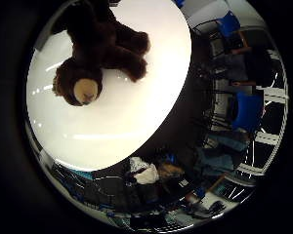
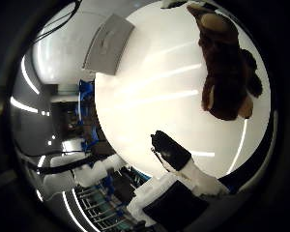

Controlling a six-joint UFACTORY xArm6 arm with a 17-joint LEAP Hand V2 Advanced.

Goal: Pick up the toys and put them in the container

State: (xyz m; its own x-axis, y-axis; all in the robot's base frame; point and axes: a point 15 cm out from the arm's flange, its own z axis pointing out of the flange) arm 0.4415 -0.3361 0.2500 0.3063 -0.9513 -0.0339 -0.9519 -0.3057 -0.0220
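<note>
A brown teddy bear (image 1: 93, 54) with a tan muzzle lies on the round white table (image 1: 117, 117). The right thumb side palm view also shows the bear (image 2: 225, 68) lying on the table, some way from the palm. A grey rectangular container (image 2: 110, 43) sits at the table's edge, away from the bear. My hand (image 2: 179, 166) shows as a black and white finger stretched out straight over the table, away from the bear and touching nothing. The right little finger side palm view shows no part of the hand.
Past the table's edge (image 1: 161, 136) the room holds blue chairs (image 1: 246, 109) and clutter on the floor (image 1: 146, 174). White arm parts (image 2: 77, 179) show beside the table in the right thumb side palm view.
</note>
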